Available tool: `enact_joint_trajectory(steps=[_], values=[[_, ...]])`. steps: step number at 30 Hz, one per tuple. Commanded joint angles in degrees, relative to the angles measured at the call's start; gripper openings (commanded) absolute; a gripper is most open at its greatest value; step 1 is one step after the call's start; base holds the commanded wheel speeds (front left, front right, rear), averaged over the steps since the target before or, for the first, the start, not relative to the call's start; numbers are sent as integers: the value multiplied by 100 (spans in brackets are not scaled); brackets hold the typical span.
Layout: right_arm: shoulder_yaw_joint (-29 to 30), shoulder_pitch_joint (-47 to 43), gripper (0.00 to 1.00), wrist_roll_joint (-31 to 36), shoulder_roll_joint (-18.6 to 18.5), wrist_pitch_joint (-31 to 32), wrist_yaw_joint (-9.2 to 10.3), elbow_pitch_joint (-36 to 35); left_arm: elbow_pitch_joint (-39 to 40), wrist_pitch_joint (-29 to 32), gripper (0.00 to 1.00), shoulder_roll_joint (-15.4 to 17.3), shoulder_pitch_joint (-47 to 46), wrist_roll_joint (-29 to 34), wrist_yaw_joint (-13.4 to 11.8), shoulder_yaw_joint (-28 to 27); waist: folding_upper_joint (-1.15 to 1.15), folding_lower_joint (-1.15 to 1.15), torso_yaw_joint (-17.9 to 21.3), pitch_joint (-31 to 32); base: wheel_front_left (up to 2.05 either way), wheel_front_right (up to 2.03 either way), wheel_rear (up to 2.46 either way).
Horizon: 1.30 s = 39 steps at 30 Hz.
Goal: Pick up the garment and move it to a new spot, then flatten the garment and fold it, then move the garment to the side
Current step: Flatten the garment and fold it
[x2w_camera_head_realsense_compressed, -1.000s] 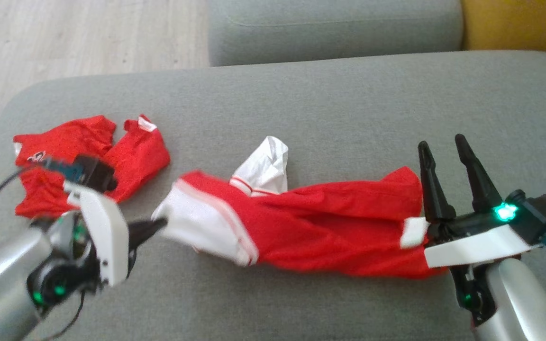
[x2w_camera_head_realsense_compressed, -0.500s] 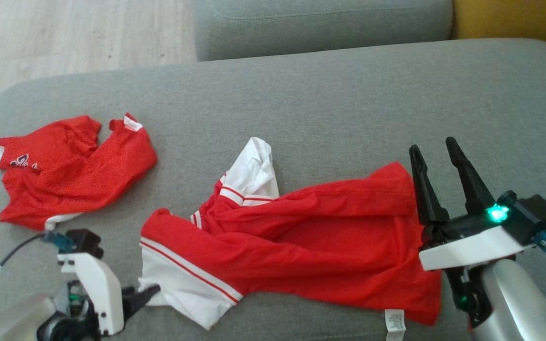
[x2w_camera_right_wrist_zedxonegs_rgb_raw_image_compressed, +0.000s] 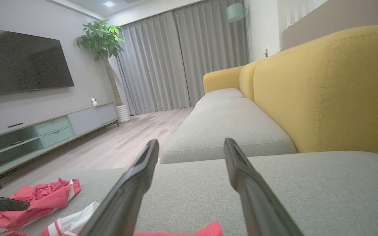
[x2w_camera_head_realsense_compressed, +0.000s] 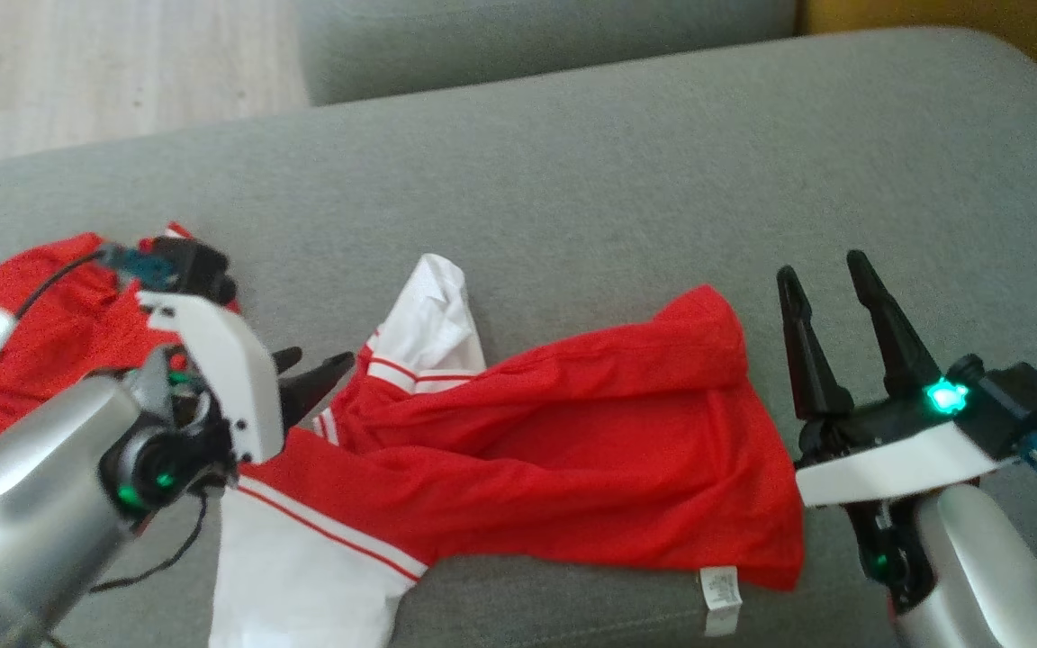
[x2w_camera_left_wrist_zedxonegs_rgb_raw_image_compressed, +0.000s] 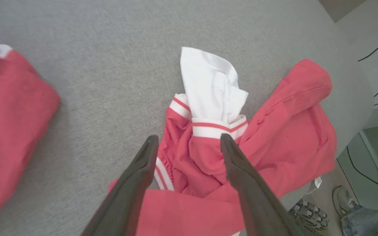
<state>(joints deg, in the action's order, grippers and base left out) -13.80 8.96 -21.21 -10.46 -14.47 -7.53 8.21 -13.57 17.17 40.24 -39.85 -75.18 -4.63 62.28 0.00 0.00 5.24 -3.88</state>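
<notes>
Both tools are released and empty. The left tool (x2w_camera_head_realsense_compressed: pixel 320 360) has its fingers spread with nothing between them, and the right tool (x2w_camera_head_realsense_compressed: pixel 820 268) is just as wide with bare sofa (x2w_camera_head_realsense_compressed: pixel 572 171) behind it.

The garment (x2w_camera_head_realsense_compressed: pixel 572 441) lies crumpled on the sofa with its long axis running left to right, squarely between the two arms. The left tool points rightward along that axis and hangs over the garment's left end. In the left wrist view, the striped cuff sits right between the fingertips and the white sleeve (x2w_camera_head_realsense_compressed: pixel 433 310) pokes out beyond. The right tool stands just beside the right end, fingers aimed away up the sofa, not touching the cloth as far as I can tell.

So the left arm is the nearer one. My read is that flattening comes next, and it calls for a pinch by the left tool alone on the far sleeve, pulled open across that line.

The count is two tools, two red garments and one label (x2w_camera_head_realsense_compressed: pixel 721 589) at the near hem. The second garment (x2w_camera_head_realsense_compressed: pixel 23 315) is bunched behind the left arm, apart from the first.
</notes>
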Motion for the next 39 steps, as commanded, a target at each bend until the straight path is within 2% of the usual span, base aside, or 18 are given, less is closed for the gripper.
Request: enact_joint_trajectory(steps=[1, 4, 6, 12, 13, 14, 15, 18, 22, 26, 30, 35, 39], values=[[-110, 328, 100, -51, -37, -52, 4, -226, -97, 143, 100, 57, -481, 28, -19, -248, 0, 0, 152, -163, 0, 0, 0], [-146, 439, 100, -82, -14, -52, 4, -249, -652, 591, 100, -273, -808, 1, 33, -119, 0, 0, 357, -380, 0, 0, 0], [-140, 549, 100, -116, 6, -52, 4, -268, -1191, 968, 100, -567, -1114, -38, 178, -26, 0, 0, 570, -589, 0, 0, 0], [-125, 698, 100, -155, 88, -52, 4, -294, -2024, 1946, 100, -922, -1488, -179, 438, 239, 0, 0, 959, -899, 0, 0, 0], [-123, 710, 100, -160, 103, -52, 4, -296, -2096, 2010, 89, -934, -1551, -157, 500, 266, 0, 0, 1015, -925, 0, 0, 0], [-116, 720, 100, -163, 118, -52, 4, -299, -2165, 2006, 6, -940, -1617, -122, 549, 272, 0, 0, 1064, -945, 0, 0, 0], [-101, 722, 100, -161, 127, -52, 4, -298, -2227, 2025, 0, -951, -1660, -102, 599, 285, 0, 0, 1101, -951, 0, 0, 0], [-89, 717, 100, -165, 141, -52, 4, -288, -2383, 1965, 0, -964, -1779, -104, 703, 224, 0, 0, 1194, -956, 0, 0, 0], [-117, 735, 100, -170, 163, -52, 4, -315, -2668, 1346, 0, -947, -2047, -55, 650, -94, 0, 0, 1306, -1009, 0, 0, 0], [-155, 801, 100, -188, 183, -52, 4, -369, -3023, 700, 0, -909, -2395, -79, 502, -499, 0, 0, 1403, -1143, 0, 0, 0], [-182, 871, 100, -192, 234, -52, 4, -425, -3475, -2, 0, -906, -2794, -35, 248, -853, 0, 0, 1474, -1303, 0, 0, 0], [-275, 997, 100, -205, 276, -52, 4, -448, -4127, -974, 0, -993, -3171, 195, -61, -1054, 0, 0, 1524, -1456, 0, 0, 0], [-309, 1061, 100, -204, 280, -52, 4, -478, -4598, -1632, 0, -1090, -3308, 316, -143, -1135, 0, 0, 1534, -1488, 0, 0, 0]])
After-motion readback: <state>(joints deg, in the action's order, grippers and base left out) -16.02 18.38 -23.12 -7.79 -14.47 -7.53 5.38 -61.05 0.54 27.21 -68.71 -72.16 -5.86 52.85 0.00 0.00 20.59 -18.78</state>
